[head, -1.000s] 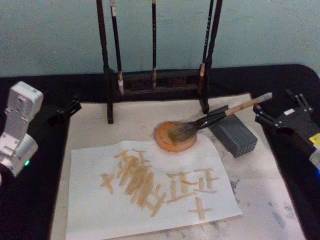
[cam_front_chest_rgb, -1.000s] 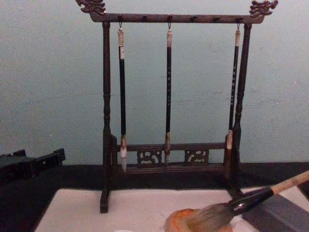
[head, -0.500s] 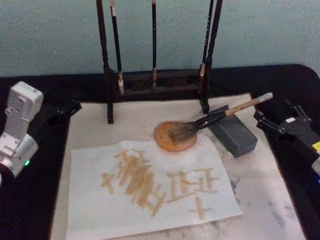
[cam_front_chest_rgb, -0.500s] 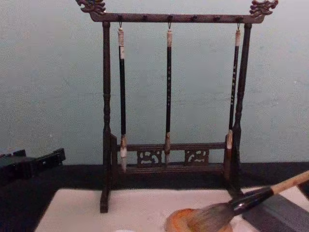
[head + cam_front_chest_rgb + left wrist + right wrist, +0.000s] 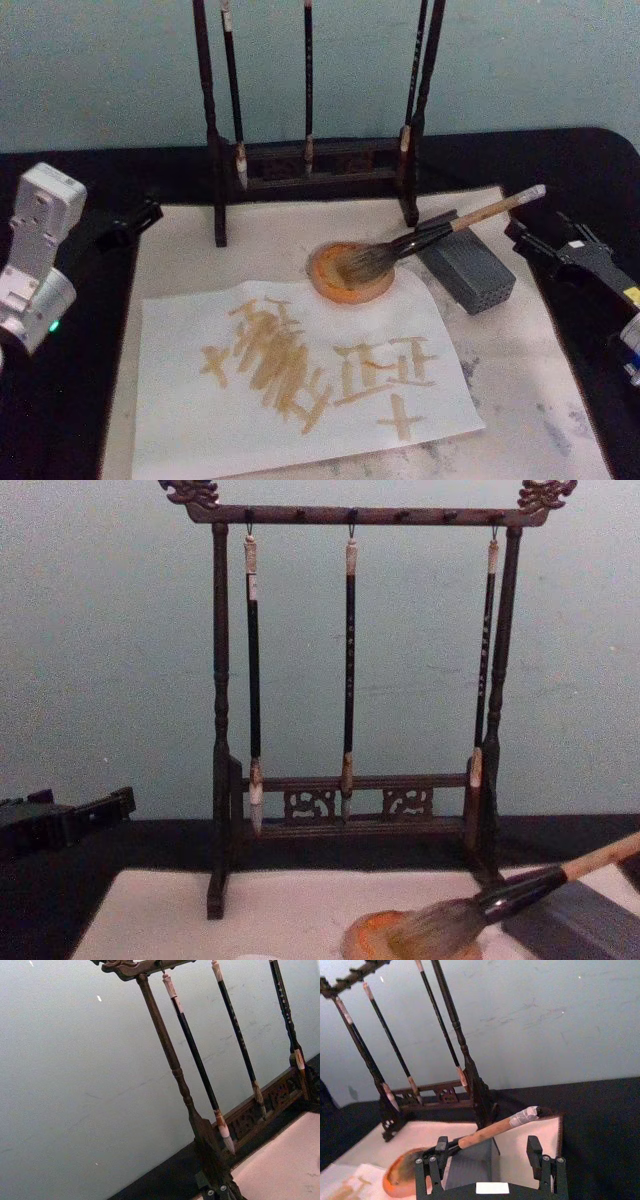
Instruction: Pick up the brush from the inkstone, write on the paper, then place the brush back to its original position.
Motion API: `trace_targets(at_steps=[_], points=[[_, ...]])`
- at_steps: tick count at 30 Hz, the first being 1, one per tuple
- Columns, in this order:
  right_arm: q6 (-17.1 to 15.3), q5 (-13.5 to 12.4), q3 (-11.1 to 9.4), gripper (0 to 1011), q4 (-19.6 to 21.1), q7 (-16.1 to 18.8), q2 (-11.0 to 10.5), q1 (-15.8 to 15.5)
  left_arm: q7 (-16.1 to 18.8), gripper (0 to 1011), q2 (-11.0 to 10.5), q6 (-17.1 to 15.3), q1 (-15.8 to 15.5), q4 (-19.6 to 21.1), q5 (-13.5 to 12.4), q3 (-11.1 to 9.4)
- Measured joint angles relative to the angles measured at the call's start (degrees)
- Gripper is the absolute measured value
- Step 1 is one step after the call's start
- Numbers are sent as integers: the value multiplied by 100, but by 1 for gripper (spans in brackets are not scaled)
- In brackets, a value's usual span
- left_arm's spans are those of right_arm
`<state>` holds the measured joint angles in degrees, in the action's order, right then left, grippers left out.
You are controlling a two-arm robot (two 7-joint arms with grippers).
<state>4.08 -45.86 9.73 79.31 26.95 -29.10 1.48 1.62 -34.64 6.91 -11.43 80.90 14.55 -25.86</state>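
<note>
– On the inkstone [image 5: 335,291], is that where your brush is?
– Yes. The brush [image 5: 450,226] has its bushy hairs down in the inkstone. Its handle leans up on the grey block [image 5: 470,270] just to the right of the inkstone. I think it lies that way so the wet hairs stay off the paper [image 5: 180,400] and the handle sits high, easy for you to grab.
– And the paper?
– It lies just in front of the inkstone, with tan marks all over it. I think the writing is done.
– What are your grippers doing?
– Your right gripper [image 5: 487,1144] is to the right of the inkstone, near the handle's tip but not touching it. It is wide open and holds nothing. Your left gripper [image 5: 135,218] waits well off to the left of the inkstone. It is wide open too.
– Which view helps you most?
– The head view gives you the paper and its marks from above. The chest view looks from the side. There you see the handle slope up from the inkstone, and the rack [image 5: 220,730] behind it with three thin brushes [image 5: 349,660] hanging. The right wrist view gives you the wide gap between the jaws.
</note>
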Motion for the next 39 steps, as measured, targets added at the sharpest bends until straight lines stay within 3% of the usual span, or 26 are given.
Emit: trace_targets(at_steps=[18,39], points=[[-492,-1186,-136,1008,-822,534,249,421,0,1002,0,0,0,0,0,0],[-730,-1832,144,1008,-1860,1051,391,1133,0,1002,0,0,0,0,0,0]])
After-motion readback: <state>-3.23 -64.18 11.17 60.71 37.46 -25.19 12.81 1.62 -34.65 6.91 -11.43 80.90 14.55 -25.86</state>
